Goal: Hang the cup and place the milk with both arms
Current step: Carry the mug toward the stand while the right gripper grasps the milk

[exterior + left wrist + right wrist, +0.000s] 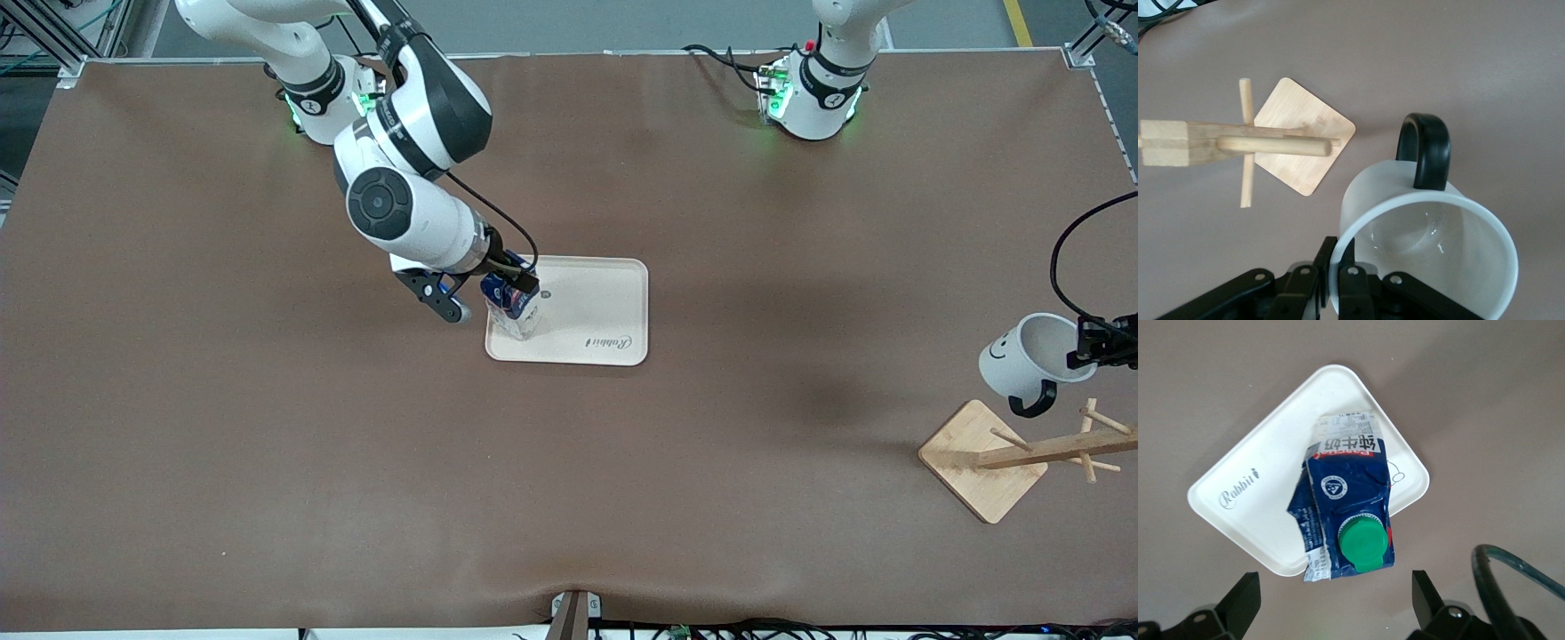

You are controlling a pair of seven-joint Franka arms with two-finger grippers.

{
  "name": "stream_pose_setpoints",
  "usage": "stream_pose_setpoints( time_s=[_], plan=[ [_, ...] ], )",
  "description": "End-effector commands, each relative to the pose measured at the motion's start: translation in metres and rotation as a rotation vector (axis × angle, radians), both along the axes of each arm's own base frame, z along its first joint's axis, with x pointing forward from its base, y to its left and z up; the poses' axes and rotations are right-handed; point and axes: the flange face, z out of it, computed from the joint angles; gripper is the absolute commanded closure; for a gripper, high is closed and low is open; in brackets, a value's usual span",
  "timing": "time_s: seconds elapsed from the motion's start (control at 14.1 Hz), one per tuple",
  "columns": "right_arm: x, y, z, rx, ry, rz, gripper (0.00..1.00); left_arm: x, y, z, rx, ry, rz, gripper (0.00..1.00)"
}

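The white cup (1022, 356) with a smiley face and black handle hangs tilted in my left gripper (1098, 342), over the table beside the wooden rack (1022, 453). In the left wrist view the left gripper (1338, 273) is shut on the cup's rim (1431, 247), one finger inside and one outside, with the handle toward the rack (1271, 143). The dark-blue milk carton (513, 307) with a green cap stands on the cream tray (596, 320), at its left end in the front view. My right gripper (489, 298) is open just above it. In the right wrist view the milk (1348, 500) sits between the spread fingers (1245, 593), untouched.
The rack has a square wooden base (982, 458) and several short pegs (1089, 427) near the left arm's end of the table. The tray (1258, 507) bears a "Rabbit" mark. A black cable (1067, 258) loops above the cup.
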Motion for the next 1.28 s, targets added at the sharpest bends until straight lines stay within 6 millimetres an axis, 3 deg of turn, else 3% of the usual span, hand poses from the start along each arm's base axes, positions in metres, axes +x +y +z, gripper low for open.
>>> stream_pose_setpoints(
  time_s=[0.0, 0.21, 0.28, 0.36, 0.5, 0.57, 0.64, 0.78, 1.0, 1.21],
  plan=[
    [-0.006, -0.002, -0.013, -0.017, 0.020, -0.021, 0.00, 0.005, 0.013, 0.009, 0.007, -0.045, -0.022, 1.00],
    [-0.004, 0.000, -0.034, -0.031, 0.032, -0.024, 0.00, 0.005, 0.024, 0.011, 0.021, -0.073, -0.062, 1.00],
    [-0.004, 0.000, -0.046, -0.042, 0.040, -0.025, 0.00, 0.003, 0.037, 0.010, 0.031, -0.072, -0.062, 1.00],
    [-0.001, 0.000, -0.054, -0.051, 0.031, -0.026, 0.04, 0.004, 0.039, 0.010, 0.035, -0.080, -0.074, 1.00],
    [-0.001, 0.002, -0.059, -0.084, 0.000, 0.005, 0.73, 0.003, 0.043, 0.010, 0.039, -0.081, -0.087, 1.00],
    [0.004, -0.004, -0.058, -0.087, 0.000, -0.004, 0.94, 0.002, 0.044, 0.011, 0.041, -0.083, -0.096, 1.00],
    [0.006, -0.008, -0.059, -0.089, 0.006, -0.006, 1.00, 0.002, 0.047, 0.011, 0.042, -0.082, -0.096, 1.00],
    [0.011, -0.008, -0.050, -0.071, -0.003, -0.018, 1.00, -0.001, 0.057, 0.011, 0.048, -0.081, -0.088, 1.00],
    [0.030, -0.013, -0.011, -0.002, -0.009, -0.064, 1.00, -0.002, 0.067, 0.011, 0.058, -0.086, -0.108, 1.00],
    [0.053, -0.066, 0.025, -0.020, 0.108, -0.016, 1.00, -0.001, 0.071, 0.010, 0.058, -0.097, -0.108, 1.00]
  ],
)
